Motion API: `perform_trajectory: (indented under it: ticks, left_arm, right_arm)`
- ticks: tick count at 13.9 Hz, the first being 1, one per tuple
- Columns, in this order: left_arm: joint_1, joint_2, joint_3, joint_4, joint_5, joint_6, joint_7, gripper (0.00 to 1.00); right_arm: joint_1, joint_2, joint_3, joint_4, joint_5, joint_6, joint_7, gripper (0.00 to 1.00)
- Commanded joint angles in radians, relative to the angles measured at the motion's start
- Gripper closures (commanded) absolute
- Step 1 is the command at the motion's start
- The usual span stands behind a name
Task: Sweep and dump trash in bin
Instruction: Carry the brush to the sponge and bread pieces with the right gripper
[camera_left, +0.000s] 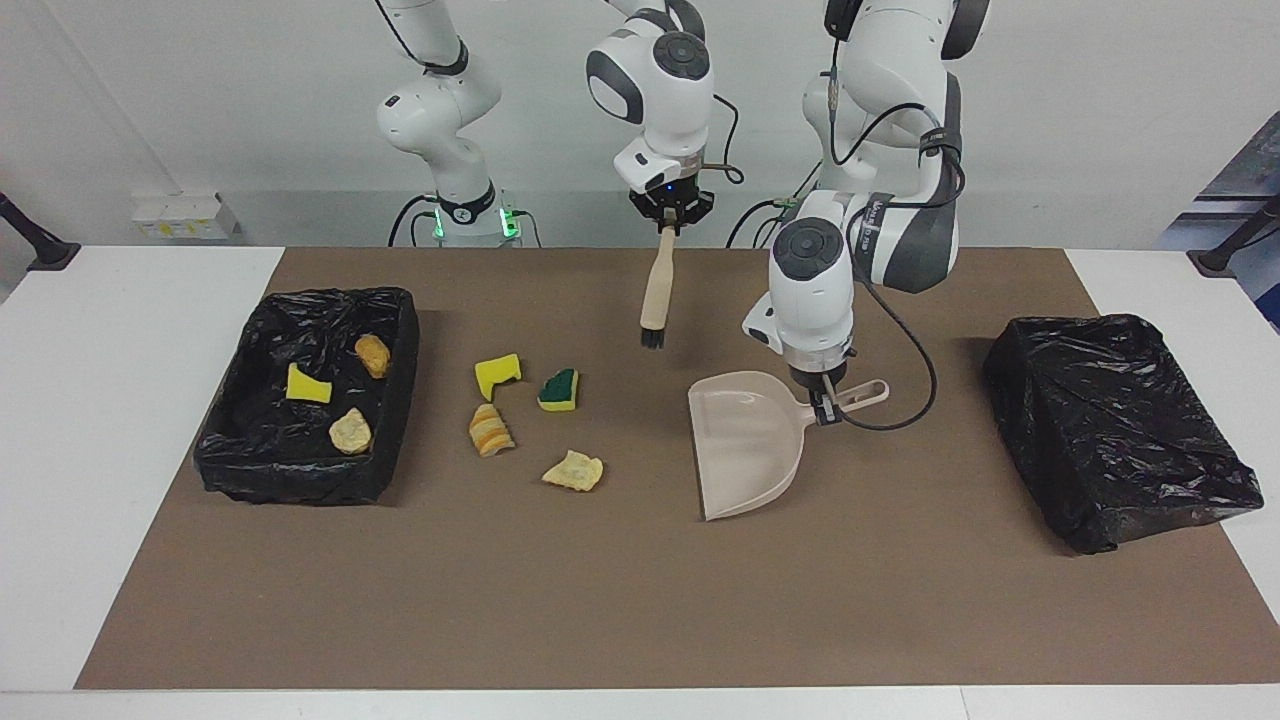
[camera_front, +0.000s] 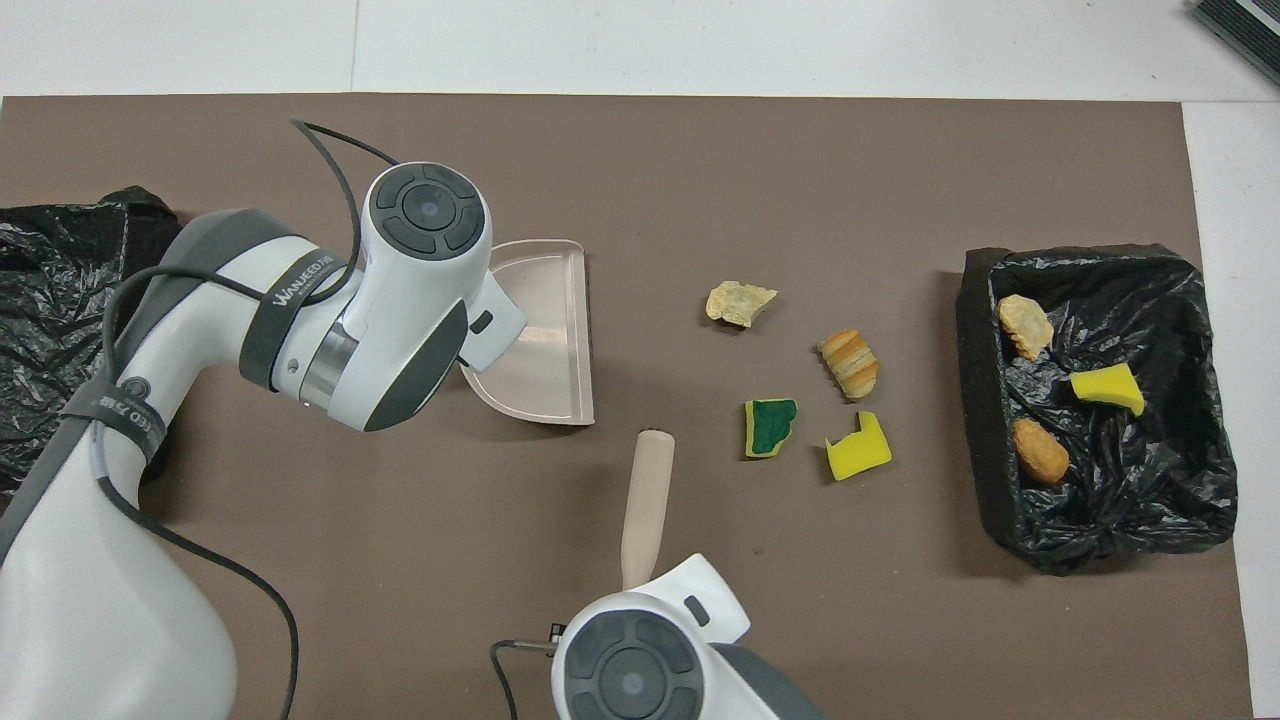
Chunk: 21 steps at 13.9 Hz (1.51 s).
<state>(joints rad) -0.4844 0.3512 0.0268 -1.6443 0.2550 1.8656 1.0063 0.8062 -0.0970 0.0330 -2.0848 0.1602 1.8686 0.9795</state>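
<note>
Facing, I count four scraps of trash (camera_left: 535, 420) on the brown mat and three in the black-lined bin (camera_left: 306, 395) at nine o'clock. My right gripper (camera_left: 668, 222) clamps the brush (camera_left: 655, 292); my left gripper (camera_left: 822, 398) clamps the smooth beige dustpan (camera_left: 745, 443). Overhead, the left arm's strap reads "WANJEED"; a second crinkled black bag (camera_front: 50, 300) lies at nine o'clock.

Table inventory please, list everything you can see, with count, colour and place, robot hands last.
Loose trash: four scraps, yellow, green-topped, tan, on the mat beside the open bin.
Open bin: one, black-lined, right arm's end; holds three scraps, yellow and tan.
Black bag: one, left arm's end.
Dustpan: one, beige, mid-mat.
Brush: one, beige, black bristles, hanging above the mat.
Left hand: shut on dustpan handle.
Right hand: shut on brush handle.
</note>
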Motion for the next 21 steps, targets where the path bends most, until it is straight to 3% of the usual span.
perform_trajectory:
  ticks: [1,4,7,13,15,19,21]
  left_arm:
    - [-0.011,-0.037,0.007,-0.037,0.015,-0.011,-0.018,1.0]
    - [-0.011,-0.041,0.007,-0.039,0.015,-0.042,-0.018,1.0]
    - [-0.013,-0.043,0.007,-0.039,0.015,-0.048,-0.018,1.0]
    - [-0.014,-0.052,0.007,-0.06,0.015,-0.042,-0.021,1.0]
    - [-0.031,-0.075,0.008,-0.1,0.015,-0.031,-0.023,1.0]
    - [-0.034,-0.08,0.007,-0.108,0.015,-0.028,-0.026,1.0]
    - [-0.033,-0.08,0.007,-0.106,0.012,-0.025,-0.023,1.0]
  right_arm:
    - [-0.083,-0.035,0.005,0.005,-0.056,-0.057,-0.064,1.0]
    - [-0.148,-0.032,0.007,0.003,-0.161,-0.104,-0.114,1.0]
    - [-0.261,-0.032,0.008,-0.026,-0.177,-0.15,-0.197,1.0]
    - [-0.505,-0.033,0.01,-0.098,-0.307,-0.174,-0.542,1.0]
    - [-0.527,-0.035,0.01,-0.15,-0.311,-0.155,-0.544,1.0]
    - [-0.568,-0.07,0.011,-0.325,-0.283,0.028,-0.465,1.0]
    - [-0.546,-0.046,0.013,-0.333,-0.256,0.083,-0.42,1.0]
